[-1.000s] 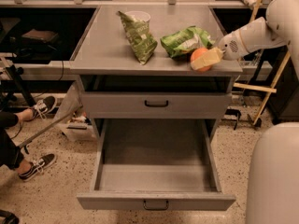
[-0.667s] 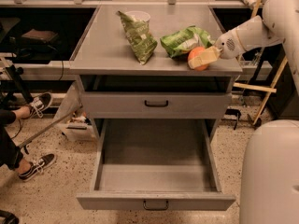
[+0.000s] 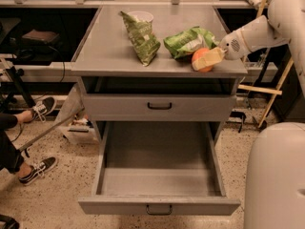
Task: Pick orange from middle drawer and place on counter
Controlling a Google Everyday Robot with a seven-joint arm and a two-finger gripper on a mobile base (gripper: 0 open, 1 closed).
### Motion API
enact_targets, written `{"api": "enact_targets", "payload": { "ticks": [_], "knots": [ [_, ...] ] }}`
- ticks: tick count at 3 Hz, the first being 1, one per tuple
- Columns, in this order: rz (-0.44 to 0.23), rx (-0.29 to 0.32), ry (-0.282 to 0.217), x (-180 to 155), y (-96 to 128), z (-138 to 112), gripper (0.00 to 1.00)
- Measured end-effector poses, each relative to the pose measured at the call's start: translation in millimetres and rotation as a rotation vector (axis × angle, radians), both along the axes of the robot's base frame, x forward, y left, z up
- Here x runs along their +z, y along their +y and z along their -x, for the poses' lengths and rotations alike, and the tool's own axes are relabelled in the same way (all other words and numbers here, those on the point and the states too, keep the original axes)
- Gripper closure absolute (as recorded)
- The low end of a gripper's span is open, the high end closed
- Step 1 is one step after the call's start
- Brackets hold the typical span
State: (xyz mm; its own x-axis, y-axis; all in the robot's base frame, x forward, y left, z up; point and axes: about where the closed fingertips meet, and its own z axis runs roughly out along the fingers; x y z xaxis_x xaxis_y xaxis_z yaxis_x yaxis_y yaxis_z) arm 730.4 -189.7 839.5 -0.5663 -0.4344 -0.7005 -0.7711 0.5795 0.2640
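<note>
Counter [image 3: 114, 51]: end effector [image 3: 208, 59] around orange [image 3: 197, 60]

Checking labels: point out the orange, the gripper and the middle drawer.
orange [image 3: 198, 57]: camera view, its bare upper-left skin.
gripper [image 3: 208, 60]: camera view, between fingertips gripping the orange at the counter's [image 3: 109, 51] front right.
middle drawer [image 3: 159, 178]: camera view, bare tray floor.

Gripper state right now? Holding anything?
The gripper: closed on the orange, at the front right edge of the counter, beside the green chip bag.
</note>
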Motion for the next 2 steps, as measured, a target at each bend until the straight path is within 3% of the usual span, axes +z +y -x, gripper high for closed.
{"api": "enact_targets", "payload": {
  "ticks": [1,2],
  "knots": [
    [0.009,-0.040,-0.044,8.5,-8.1,-20.6,1.00],
    [0.016,-0.118,-0.062,-1.6,-16.5,-53.3,1.00]
  ]
}}
